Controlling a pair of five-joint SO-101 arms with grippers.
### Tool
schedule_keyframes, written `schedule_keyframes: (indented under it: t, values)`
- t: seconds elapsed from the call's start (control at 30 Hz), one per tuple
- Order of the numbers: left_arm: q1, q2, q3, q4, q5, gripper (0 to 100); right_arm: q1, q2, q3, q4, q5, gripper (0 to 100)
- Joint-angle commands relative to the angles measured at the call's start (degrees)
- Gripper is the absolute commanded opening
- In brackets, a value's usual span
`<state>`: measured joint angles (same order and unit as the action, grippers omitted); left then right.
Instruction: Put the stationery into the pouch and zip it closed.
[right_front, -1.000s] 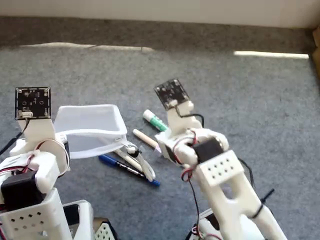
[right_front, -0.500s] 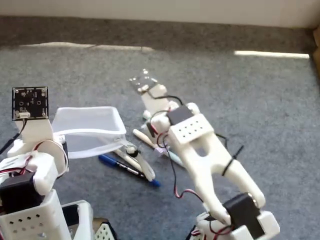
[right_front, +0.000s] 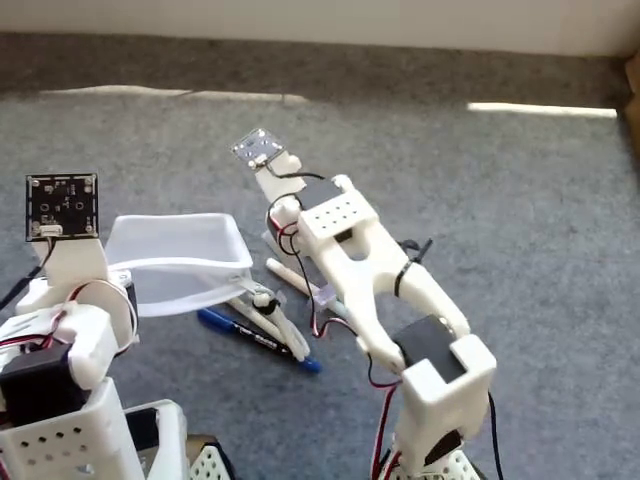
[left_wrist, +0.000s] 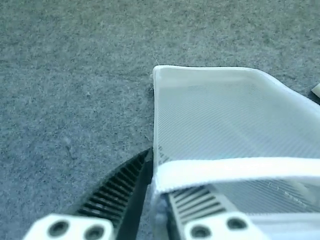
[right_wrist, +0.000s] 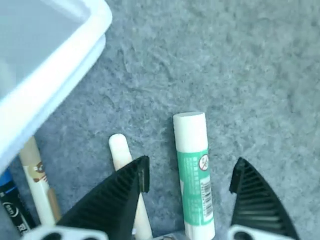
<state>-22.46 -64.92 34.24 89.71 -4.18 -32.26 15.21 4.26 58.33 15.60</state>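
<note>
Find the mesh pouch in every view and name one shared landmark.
High view: pouch lies by the left arm, beside the blue pen.
Left wrist view: pouch edge pinched in the left gripper.
Right wrist view: pouch corner near the pencil.
Shared landmark: its white rim band.

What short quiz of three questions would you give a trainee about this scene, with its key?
1. Choose one: what lies between the fingers of the right end effector? A. glue stick B. blue pen C. nothing
2. True or false: the right end effector is shut on the blue pen.
3. Fill in the missing word: the left end effector grips the rim of the ____.
Key: 1 A; 2 false; 3 pouch.
</note>
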Motion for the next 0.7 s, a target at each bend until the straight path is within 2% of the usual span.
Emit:
schedule_keyframes:
  t: [0.0,0.27,0.67]
  values:
    - [-0.5,0.5,-0.1,0.1,0.5,1,-0.2,1.3,-5.9,-0.5,0.6,24.8]
    - [-0.5,0.5,0.0,0.2,0.4,1,1.4,6.4,-7.7,-0.2,2.7,24.7]
    - [-0.3,0.5,0.0,0.2,0.4,1,2.7,9.8,-7.8,-0.5,3.8,3.2]
